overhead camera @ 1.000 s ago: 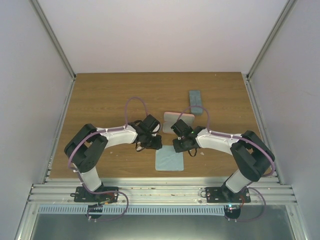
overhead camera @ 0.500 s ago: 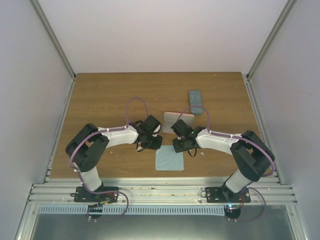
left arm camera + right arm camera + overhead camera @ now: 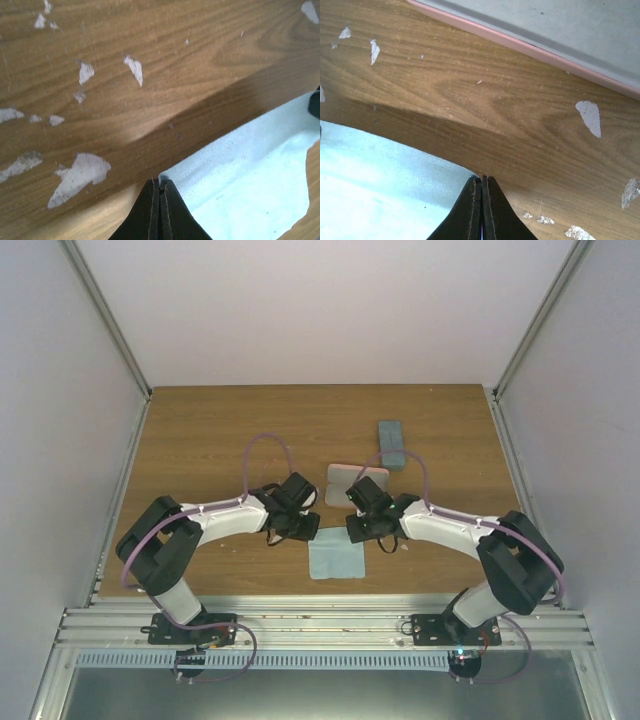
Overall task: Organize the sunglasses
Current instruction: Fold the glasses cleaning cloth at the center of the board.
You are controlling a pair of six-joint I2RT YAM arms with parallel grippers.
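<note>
both grippers pinched shut on the far corners of the cloth [image 3: 337, 558]
left gripper [image 3: 160, 183] has the left corner, right gripper [image 3: 481, 179] the right; the cloth spreads between them, back toward the arm bases. the sunglasses show in no view, perhaps hidden under the arms, so neither arm is clearly nearer.

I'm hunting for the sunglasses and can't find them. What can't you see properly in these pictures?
Sunglasses: no pair clearly shows anywhere; dark bits beside the right arm in the top view are too small to name.
Pink case: cut off by the top edge in the right wrist view; partly under that arm from above.
Light blue cloth: cut off by both wrist views' edges; anything under it is hidden.
</note>
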